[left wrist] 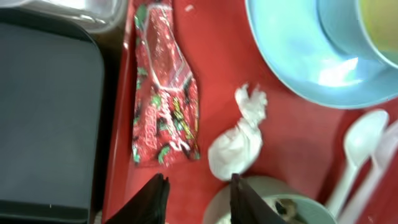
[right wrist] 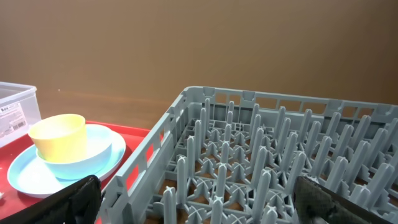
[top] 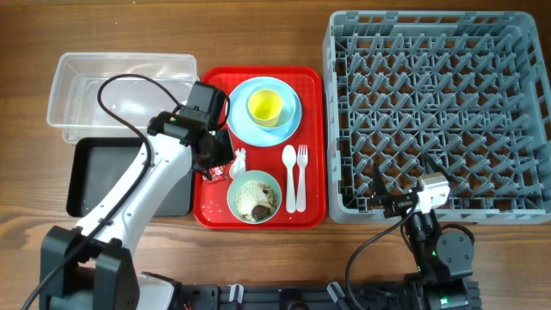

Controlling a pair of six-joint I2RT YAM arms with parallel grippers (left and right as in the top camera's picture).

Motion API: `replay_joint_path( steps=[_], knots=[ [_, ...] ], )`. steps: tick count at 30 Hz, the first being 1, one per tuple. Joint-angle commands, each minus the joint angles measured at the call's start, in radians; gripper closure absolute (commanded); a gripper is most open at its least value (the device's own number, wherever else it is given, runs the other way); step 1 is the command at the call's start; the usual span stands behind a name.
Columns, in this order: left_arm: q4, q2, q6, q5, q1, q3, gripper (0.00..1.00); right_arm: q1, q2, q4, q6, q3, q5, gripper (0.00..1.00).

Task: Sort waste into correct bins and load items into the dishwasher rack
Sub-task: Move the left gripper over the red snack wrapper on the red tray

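Fingers [left wrist: 155, 199] partly open on left gripper [left wrist: 198, 190] and wide apart on right gripper [right wrist: 199, 196]; brown wooden table [top: 258, 34]; plain brown backdrop [right wrist: 186, 43]

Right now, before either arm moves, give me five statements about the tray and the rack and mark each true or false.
1. The dishwasher rack holds no dishes. True.
2. The red wrapper lies in the dishwasher rack. False: it lies on the red tray, near its edge.
3. The yellow cup stands in the pale blue bowl, which sits on the light blue plate. True.
4. The left fingers are shut on the paper scrap. False: they are open and hold nothing; the scrap lies on the tray.
5. The mint bowl is empty. False: it holds rice with brown bits.
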Motion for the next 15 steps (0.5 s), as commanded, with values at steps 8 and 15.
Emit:
replay_joint_path(
  steps=[8,15],
  knots=[
    [0.139,0.007,-0.039,-0.055,-0.003,-0.123,0.64,-0.004,-0.003,0.003,-0.01,-0.001,-0.011,0.0],
    [0.162,0.007,-0.039,-0.118,-0.003,-0.149,0.6,-0.004,-0.003,0.003,-0.01,-0.001,-0.011,0.0]
  ],
)
